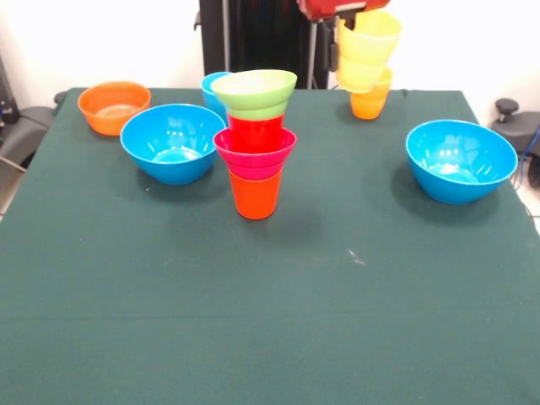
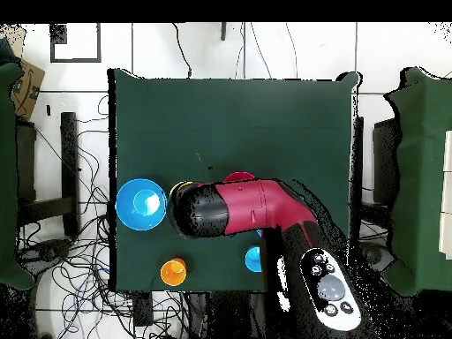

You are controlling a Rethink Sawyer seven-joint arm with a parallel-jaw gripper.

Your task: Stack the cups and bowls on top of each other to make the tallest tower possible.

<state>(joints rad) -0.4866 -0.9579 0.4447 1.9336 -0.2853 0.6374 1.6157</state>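
1. Nearest: tower (image 1: 256, 139) mid-table: glossy orange plastic cup (image 1: 255, 194), pink-red bowl (image 1: 255, 152), red cup (image 1: 256, 131), lime-green bowl (image 1: 255, 91) on top.
2. Around: two large blue bowls (image 1: 173, 142) (image 1: 461, 159), orange bowl (image 1: 113, 106), light blue cup (image 1: 212, 90) half hidden behind the tower.
3. Gripper (image 1: 342, 10) cut off at top edge; finger state: cannot tell. Pale yellow cup (image 1: 367, 49) is raised above yellow-orange cup (image 1: 370, 99).
4. Overhead: arm (image 2: 256, 207) covers the tower.

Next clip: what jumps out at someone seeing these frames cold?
The tower at mid-table in the front view: an orange cup at the bottom, then a pink-red bowl, a red cup and a lime-green bowl on top. Next, the pale yellow cup hanging in the air under the gripper at the far edge, above a yellow-orange cup on the cloth. Two big blue bowls, left and right, flank the tower.
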